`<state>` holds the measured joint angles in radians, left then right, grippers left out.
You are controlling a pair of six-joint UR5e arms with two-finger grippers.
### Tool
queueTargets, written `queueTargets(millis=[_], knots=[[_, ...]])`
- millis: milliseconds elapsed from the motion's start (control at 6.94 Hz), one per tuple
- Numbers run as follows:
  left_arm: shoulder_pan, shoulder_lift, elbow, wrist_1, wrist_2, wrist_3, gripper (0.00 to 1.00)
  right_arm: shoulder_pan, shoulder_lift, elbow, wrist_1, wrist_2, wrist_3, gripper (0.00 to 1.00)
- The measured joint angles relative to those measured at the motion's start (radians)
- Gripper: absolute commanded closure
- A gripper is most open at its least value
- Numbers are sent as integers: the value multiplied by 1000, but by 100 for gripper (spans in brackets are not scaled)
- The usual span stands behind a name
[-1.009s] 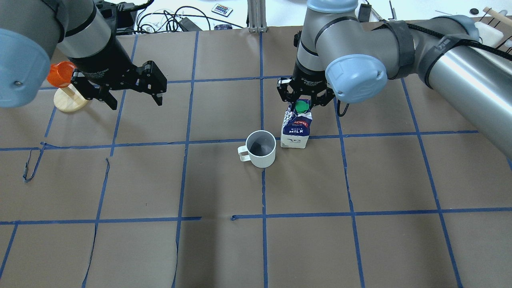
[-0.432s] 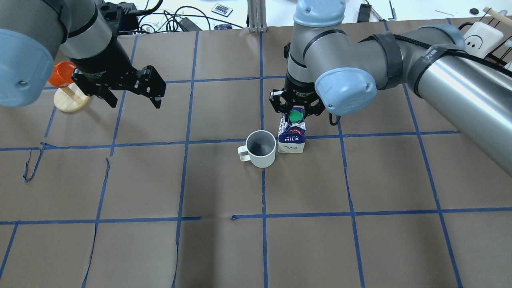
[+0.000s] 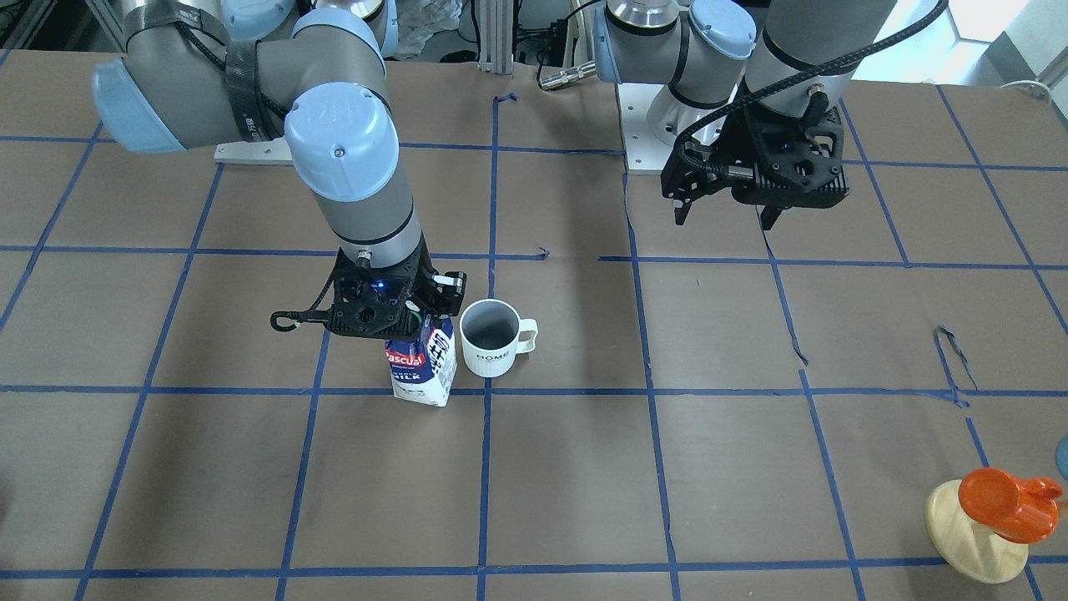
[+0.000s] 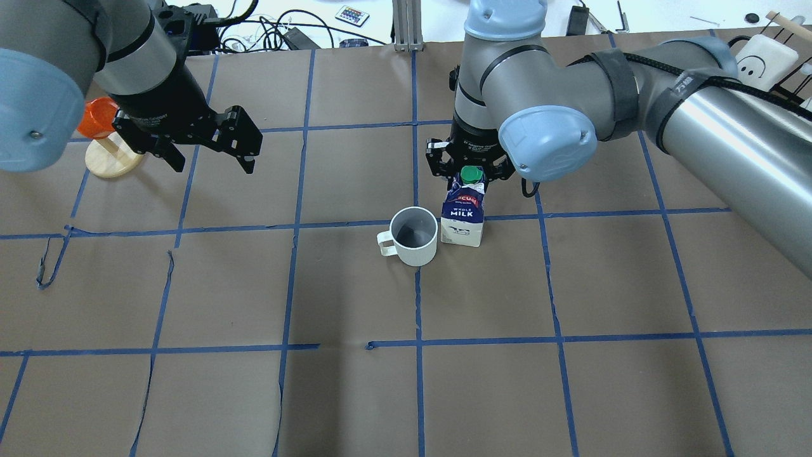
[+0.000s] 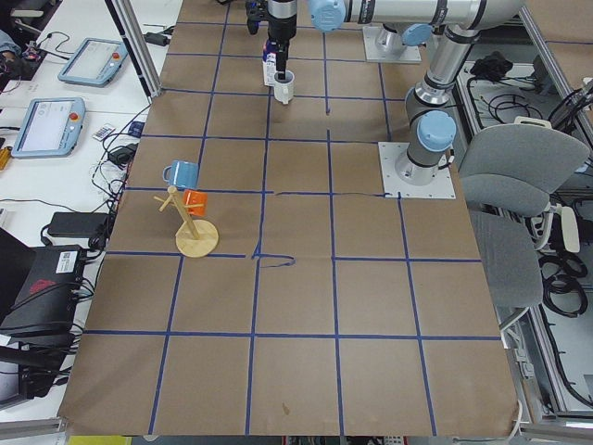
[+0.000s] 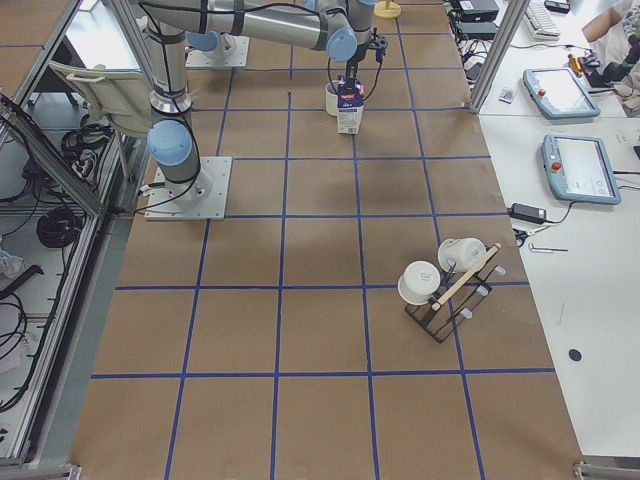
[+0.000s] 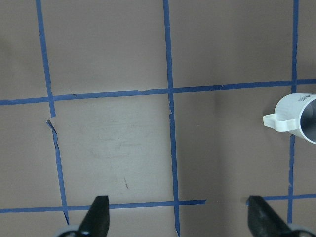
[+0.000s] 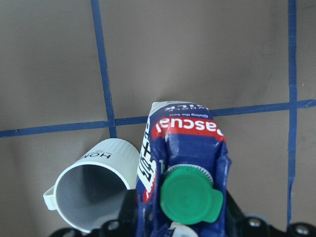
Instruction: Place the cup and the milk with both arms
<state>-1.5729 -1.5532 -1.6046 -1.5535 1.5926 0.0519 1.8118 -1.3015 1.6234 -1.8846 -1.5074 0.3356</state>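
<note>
Near the table's [image 4: 355,393] middle, my right claw [image 4: 471,176] is opening around the gable top of the milk [image 4: 462,221], labelled "Pascual" and "WHOLE MILK". It stands just beside the cup [image 4: 415,241] marked "HOME". My left claw [image 4: 212,165] hangs spread wide, well apart.

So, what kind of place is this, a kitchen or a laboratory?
Most likely a robotics laboratory. The table is covered with brown paper and a blue tape grid, the left arm and right arm are mounted on it, and a control tablet lies beside it.
</note>
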Motion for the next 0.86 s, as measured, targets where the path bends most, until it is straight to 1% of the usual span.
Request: queueTargets(millis=[577, 865], knots=[[1, 5, 0, 2, 0, -2, 0, -27, -46, -50, 23, -16, -19, 0], [2, 5, 0, 3, 0, -2, 0, -112, -87, -51, 57, -46, -124, 0]])
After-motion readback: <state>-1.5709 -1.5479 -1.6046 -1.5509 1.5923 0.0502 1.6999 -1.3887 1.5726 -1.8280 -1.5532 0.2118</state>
